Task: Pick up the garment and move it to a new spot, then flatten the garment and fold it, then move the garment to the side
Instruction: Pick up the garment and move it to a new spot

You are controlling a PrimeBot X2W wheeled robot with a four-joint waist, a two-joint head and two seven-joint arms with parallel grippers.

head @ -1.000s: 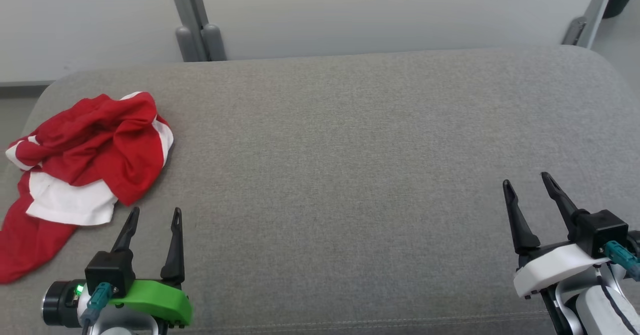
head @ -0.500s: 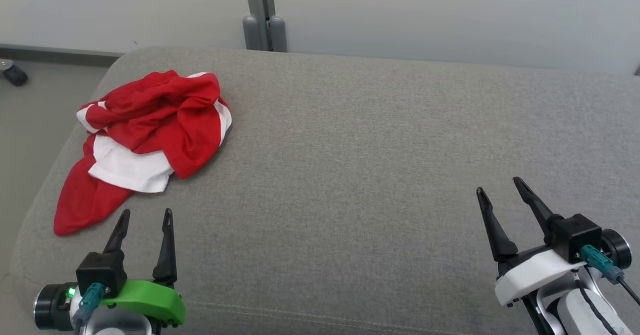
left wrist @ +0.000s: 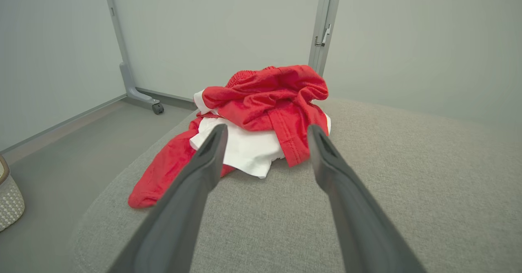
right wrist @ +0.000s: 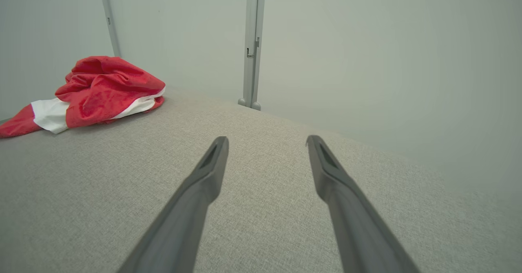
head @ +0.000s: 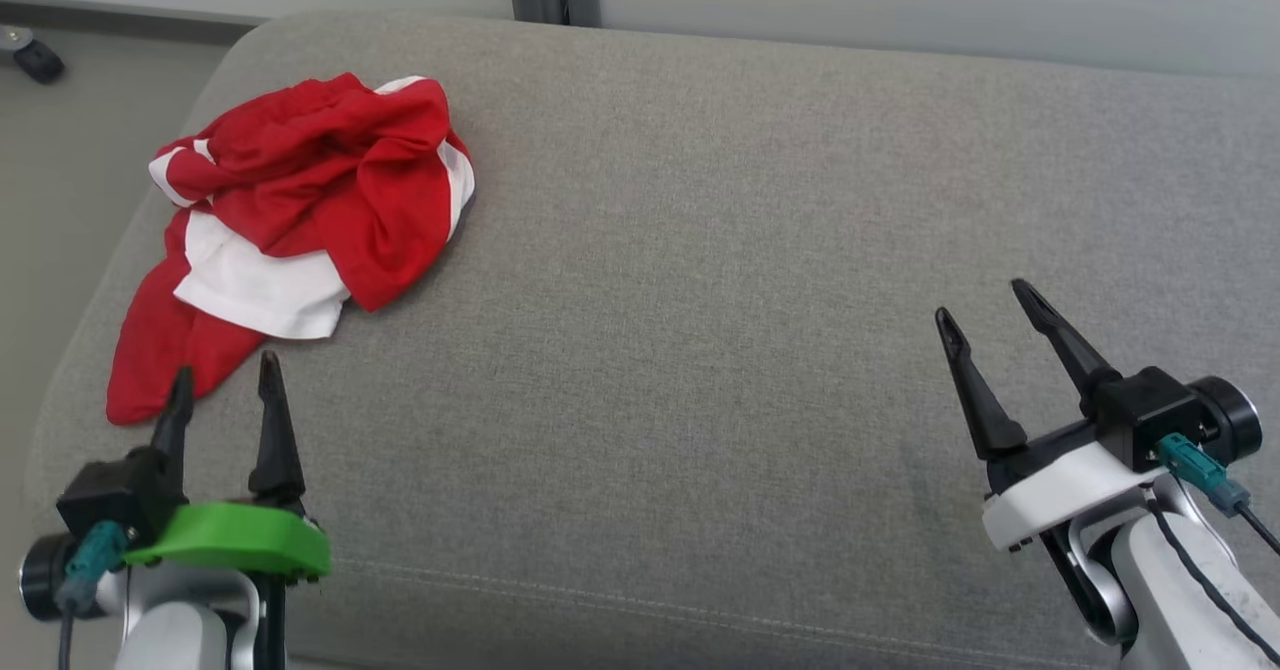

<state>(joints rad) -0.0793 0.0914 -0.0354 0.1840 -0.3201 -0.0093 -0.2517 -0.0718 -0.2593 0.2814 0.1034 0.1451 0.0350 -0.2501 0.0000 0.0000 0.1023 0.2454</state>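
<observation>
Lying crumpled at the far left of the bench, the garment is untouched; left gripper hovers near it, right gripper well apart, fingers spread on both. Every step remains.

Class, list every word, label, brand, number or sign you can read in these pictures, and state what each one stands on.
No readable text anywhere.
The crumpled red and white fabric garment shows no print or tag.
The grey upholstered cushion and the pale wall panels are bare of lettering.
The left gripper and right gripper show no markings.
</observation>
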